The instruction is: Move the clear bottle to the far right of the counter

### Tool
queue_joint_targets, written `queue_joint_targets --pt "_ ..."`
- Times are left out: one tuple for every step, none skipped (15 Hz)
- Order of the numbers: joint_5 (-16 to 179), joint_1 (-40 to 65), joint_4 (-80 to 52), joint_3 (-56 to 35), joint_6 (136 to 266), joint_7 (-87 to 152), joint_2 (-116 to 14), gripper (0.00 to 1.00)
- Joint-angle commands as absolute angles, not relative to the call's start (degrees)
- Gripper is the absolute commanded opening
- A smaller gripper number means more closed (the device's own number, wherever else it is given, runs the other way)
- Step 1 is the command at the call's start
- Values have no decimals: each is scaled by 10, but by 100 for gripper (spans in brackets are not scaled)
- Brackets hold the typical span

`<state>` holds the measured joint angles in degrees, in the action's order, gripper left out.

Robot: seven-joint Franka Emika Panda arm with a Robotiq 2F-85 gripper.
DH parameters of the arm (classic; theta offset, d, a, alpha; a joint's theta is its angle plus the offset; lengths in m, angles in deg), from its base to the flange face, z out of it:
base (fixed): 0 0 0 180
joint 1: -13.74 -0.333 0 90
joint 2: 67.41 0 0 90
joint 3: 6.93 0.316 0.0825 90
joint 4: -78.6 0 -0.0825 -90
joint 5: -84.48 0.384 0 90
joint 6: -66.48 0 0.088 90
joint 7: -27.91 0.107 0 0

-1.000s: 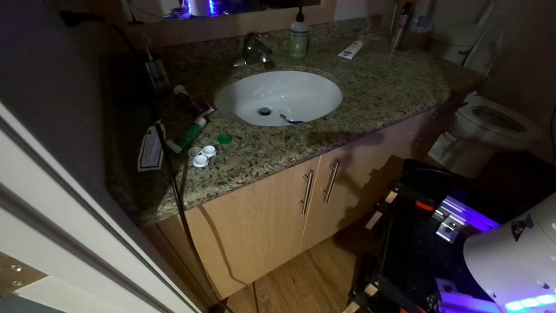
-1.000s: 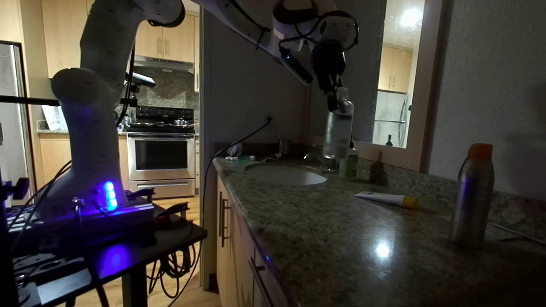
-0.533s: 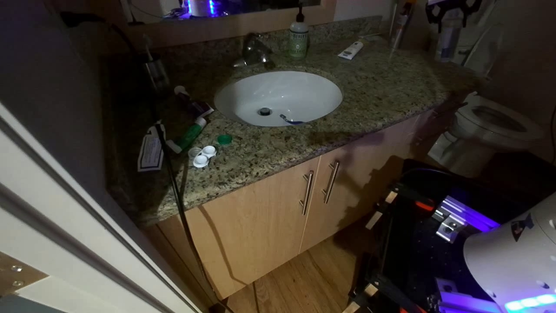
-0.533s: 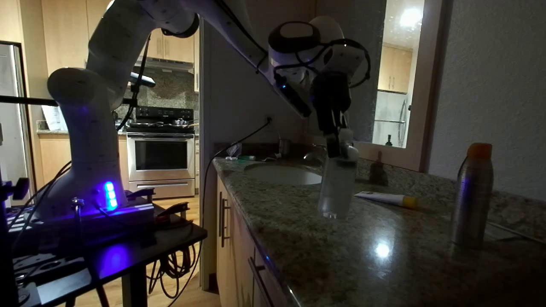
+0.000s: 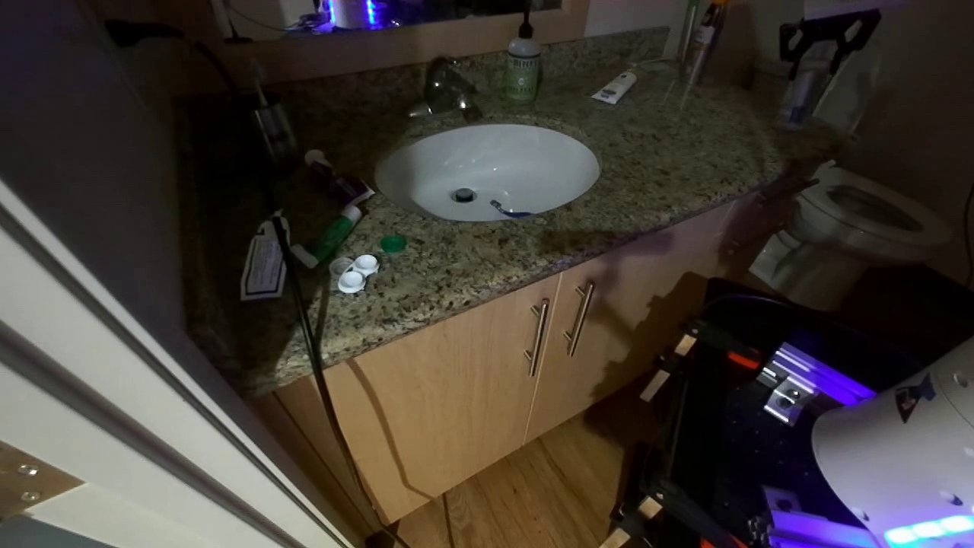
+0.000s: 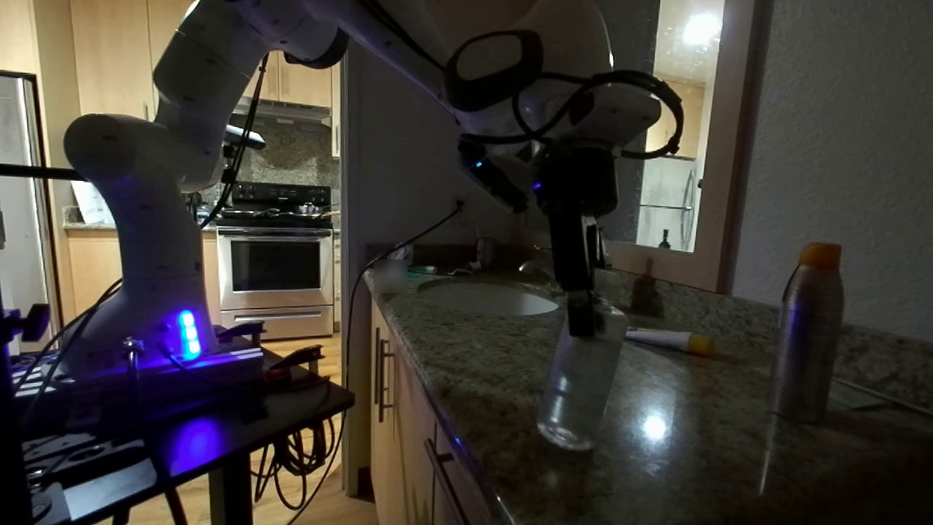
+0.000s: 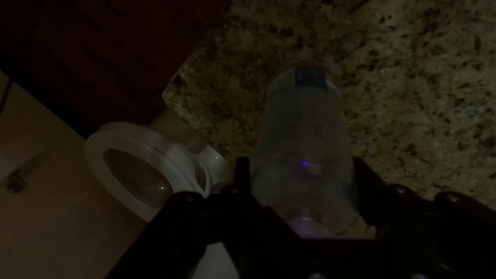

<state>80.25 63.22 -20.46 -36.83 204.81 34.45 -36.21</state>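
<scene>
Dimly seen, the fingers (image 6: pixel 582 318) clamp the tilted clear bottle (image 6: pixel 582 386), its contact with the counter (image 6: pixel 692 452) unclear.

In an exterior view, the gripper (image 6: pixel 585 319) hid part of the bottle (image 6: pixel 581 386), which masked one end of a tube (image 6: pixel 662 339); the top edge cropped the arm (image 6: pixel 195 91).

In an exterior view, lens sits high beside white door frame (image 5: pixel 114 365), angled down across speckled brown-grey granite bench (image 5: pixel 670 167) toward white toilet (image 5: pixel 822 236). In an exterior view, lens sits low over bench end, facing lengthwise toward black-and-steel stove (image 6: pixel 275 266), silver orange-capped can (image 6: pixel 809 339) near. White oval sink basin (image 5: pixel 533 156) falls in both exterior views. Wrist view: closest, looking down past black pincer (image 7: pixel 298 166); clear cylindrical bottle (image 7: pixel 306 116) common to all three views.
</scene>
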Motion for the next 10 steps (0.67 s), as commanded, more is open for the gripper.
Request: queue_joint_targets --pt "825 685 -168 -331 2044 289 -338 38" --pt "821 691 -169 -327 2054 285 -335 38" --pt "818 696 -170 -321 2060 276 -334 38" --pt "812 697 -176 -319 2069 273 -334 38" --pt "811 702 -174 -317 2075 268 -332 38" --pt "812 706 -180 -313 2091 259 -332 38" --pt "817 712 -184 -307 2104 247 -333 38" --pt "819 716 -195 -303 2131 243 -331 38" --pt "823 722 -194 -299 2148 241 -326 38" --pt "827 728 -195 -293 2170 240 -320 38"
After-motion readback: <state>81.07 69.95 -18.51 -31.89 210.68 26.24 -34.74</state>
